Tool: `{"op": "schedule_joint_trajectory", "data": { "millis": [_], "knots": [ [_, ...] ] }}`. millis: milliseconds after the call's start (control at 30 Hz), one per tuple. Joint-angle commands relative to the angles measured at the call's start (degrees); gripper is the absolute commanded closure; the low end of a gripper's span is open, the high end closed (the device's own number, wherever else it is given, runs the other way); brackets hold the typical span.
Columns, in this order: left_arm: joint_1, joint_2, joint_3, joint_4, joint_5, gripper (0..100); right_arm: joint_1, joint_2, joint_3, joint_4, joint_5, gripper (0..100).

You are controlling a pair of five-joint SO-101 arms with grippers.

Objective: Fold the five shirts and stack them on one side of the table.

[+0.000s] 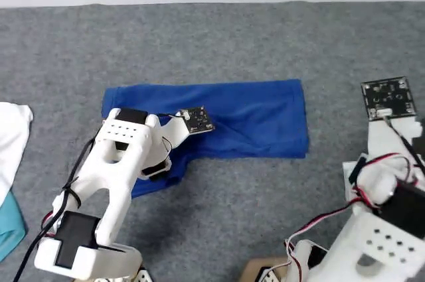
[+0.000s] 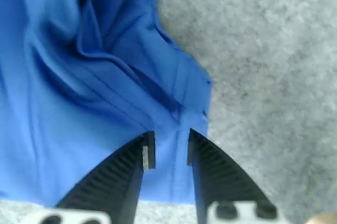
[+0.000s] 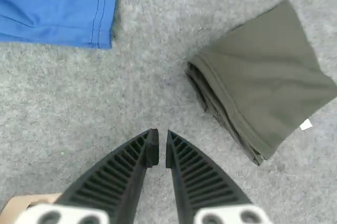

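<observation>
1. Fingers first: your left fingers (image 2: 126, 171) stand a little apart, tips down on the blue shirt (image 2: 79, 76) close to its edge. Cloth shows in the gap and nothing is clamped.
2. Your blue shirt lies partly folded and rumpled across the middle of the grey surface (image 1: 219, 36). One flap runs toward 7 o'clock under the left arm (image 1: 123, 156).
3. Your right fingers (image 3: 131, 166) are nearly together with only a thin slit between them. They hold nothing and hang over bare surface at about 4 o'clock.
4. You have an olive shirt (image 3: 263, 81) lying folded near the right fingers, apart from the blue shirt's corner.
5. You also have a white shirt (image 1: 13, 142) at the 9 o'clock edge, with teal cloth (image 1: 10, 229) just beside it at 8 o'clock.
</observation>
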Motion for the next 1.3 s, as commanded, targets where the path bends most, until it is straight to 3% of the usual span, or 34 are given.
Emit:
{"op": "schedule_joint_trajectory", "data": {
  "millis": [0,233,400,800,1067,1267],
  "knots": [
    [0.18,2.29,-0.92,-2.99,-0.53,88,0.66,-1.36,-0.26,2.07,-0.26,95.5],
    [0.00,6.51,-2.33,-3.87,-0.53,89,0.66,-1.45,-0.26,2.15,-0.26,95.6],
    [-0.35,6.33,-3.91,-3.34,-0.53,100,0.66,-1.45,-0.26,2.15,-0.26,95.6],
    [-4.13,6.24,-17.36,6.86,-0.44,100,0.66,-1.45,-0.26,2.15,-0.35,95.6],
    [-11.43,6.86,-25.36,6.07,-0.35,100,0.66,-1.45,-0.18,2.15,-0.35,95.6],
    [-12.13,6.95,-25.36,-0.88,0.62,100,0.48,-1.45,-0.18,2.15,-0.53,95.6]
  ]
}}
